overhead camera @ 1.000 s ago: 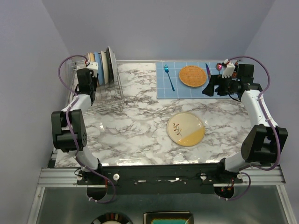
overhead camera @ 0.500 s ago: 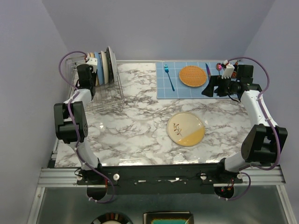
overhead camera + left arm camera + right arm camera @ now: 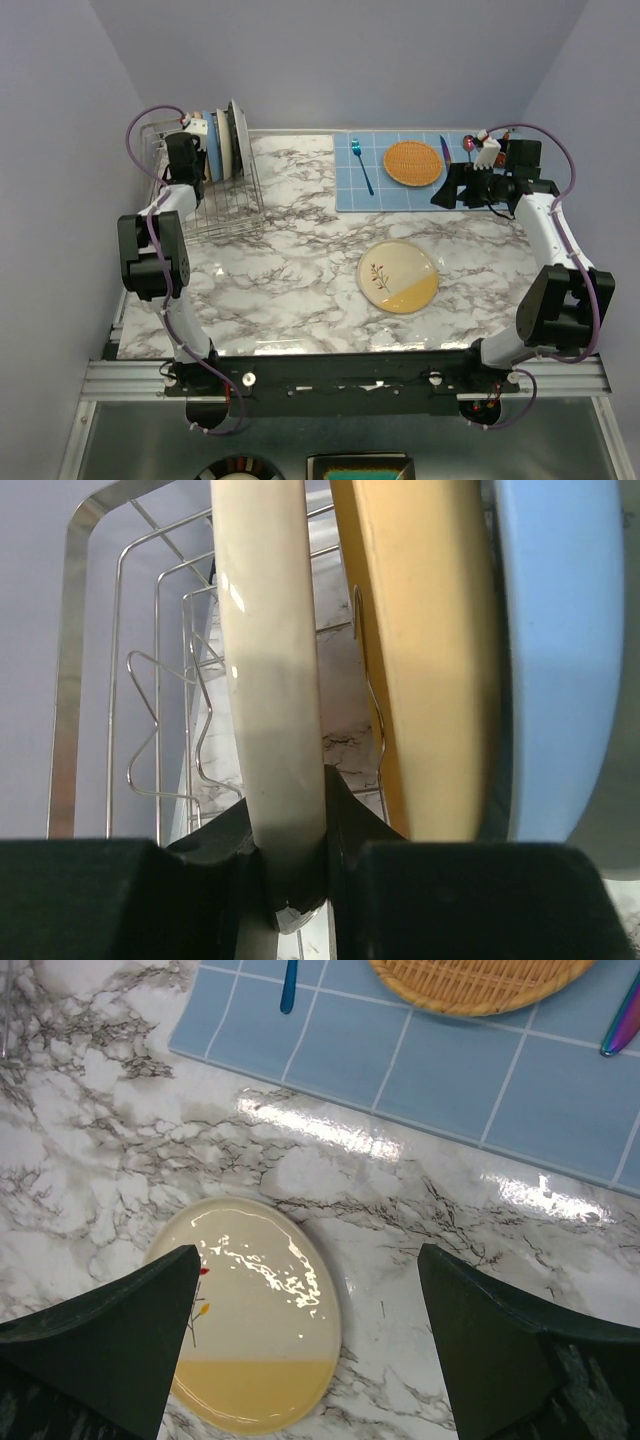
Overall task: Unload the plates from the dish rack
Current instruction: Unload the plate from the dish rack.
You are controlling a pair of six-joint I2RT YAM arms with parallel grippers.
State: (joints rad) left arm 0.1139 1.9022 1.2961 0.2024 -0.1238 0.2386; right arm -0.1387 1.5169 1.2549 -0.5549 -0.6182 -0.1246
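Your grey-veined marble tabletop (image 3: 300, 270), walled in lavender, carries the silver wire dish rack (image 3: 228, 205) at far left, a blue grid-patterned mat (image 3: 400, 192) at far right and a round cream-and-yellow twig-motif plate (image 3: 399, 276) flat mid-table. Only the left wrist view shows you the left gripper (image 3: 295, 880) pinched on the rim of an upright plain cream ceramic plate (image 3: 268, 680) in the rack. The right wrist view shows the right gripper (image 3: 308, 1260) spread wide, empty, above the tabletop near the twig-motif plate.

White arms (image 3: 176, 208) carry black joints (image 3: 150, 265), purple looping cables (image 3: 139, 136), a black left hand (image 3: 292, 825) and right hand (image 3: 308, 1260).
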